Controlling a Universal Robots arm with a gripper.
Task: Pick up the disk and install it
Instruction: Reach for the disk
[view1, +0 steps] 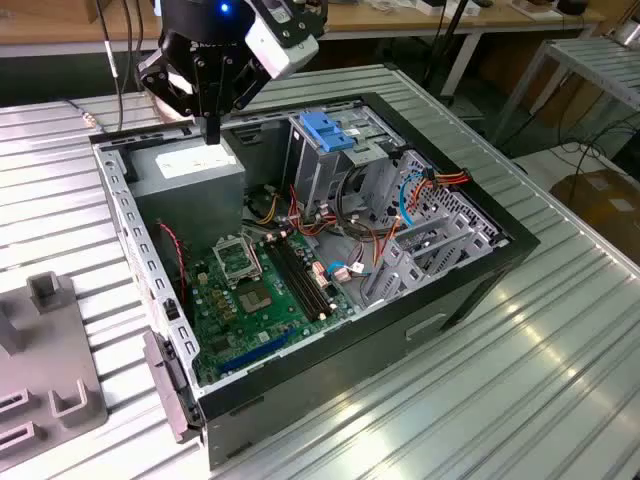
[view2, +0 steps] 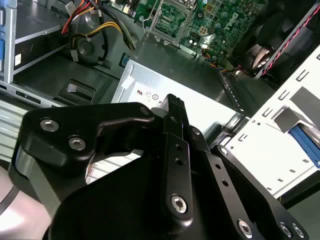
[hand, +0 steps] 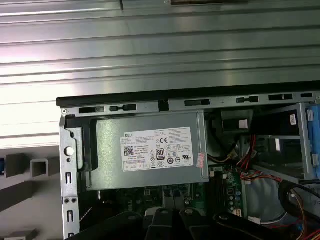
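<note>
Over PSU (view1: 188, 175), open PC case (view1: 455, 295), ribbed metal table (view1: 500, 400): gripper (view1: 212, 140) closed, empty.

Ribbed metal table (view1: 560, 380), open computer case (view1: 330, 365), grey fixture (view1: 45, 360)

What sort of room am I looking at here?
Probably a robotics lab or workshop: an open black computer case on a ribbed metal table, a black robot gripper above it, wooden workbenches behind.

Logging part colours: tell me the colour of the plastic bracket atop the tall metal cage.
Bright blue plastic bracket, clearest in the exterior view.
</note>
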